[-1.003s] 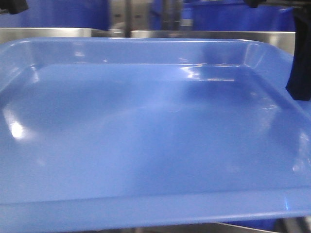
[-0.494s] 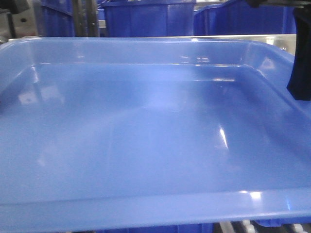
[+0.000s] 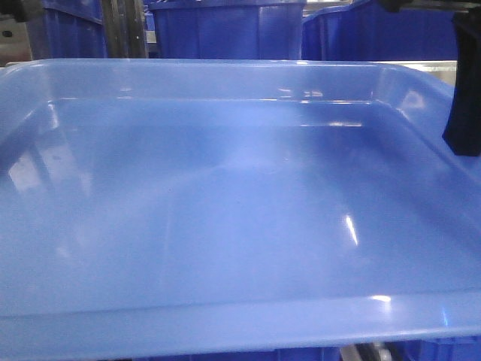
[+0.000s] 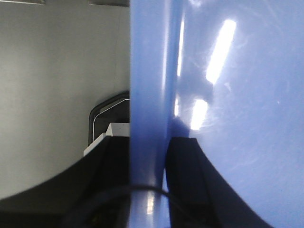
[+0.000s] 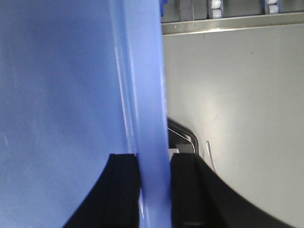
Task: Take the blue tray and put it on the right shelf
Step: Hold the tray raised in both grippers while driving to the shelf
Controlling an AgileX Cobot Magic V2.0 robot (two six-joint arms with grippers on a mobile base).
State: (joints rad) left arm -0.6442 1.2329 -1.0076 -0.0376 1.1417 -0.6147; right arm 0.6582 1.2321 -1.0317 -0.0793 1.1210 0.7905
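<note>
The blue tray point(image 3: 225, 203) fills the front view, held level and off the ground, glossy with nothing in it. My left gripper point(image 4: 148, 145) is shut on the tray's left rim point(image 4: 147, 71), one black finger point(image 4: 114, 164) on each side of it. My right gripper point(image 5: 154, 161) is shut on the opposite rim point(image 5: 142, 85) in the same way, and its black body point(image 3: 464, 98) shows at the right edge of the front view. A thin strip of the right shelf's steel front edge point(image 3: 436, 65) shows just past the tray's far rim.
Deep dark-blue storage bins point(image 3: 225, 30) stand behind the tray's far rim, with a perforated metal upright point(image 3: 124, 30) between them. Below the tray lies a grey surface point(image 5: 237, 104), ending at a metal rail point(image 5: 232, 23) with white rollers point(image 5: 216, 5).
The background has slid left and down behind the tray: the steel edge has sunk almost out of sight and the dark-blue bins have come into view. Both grips on the tray are unchanged.
</note>
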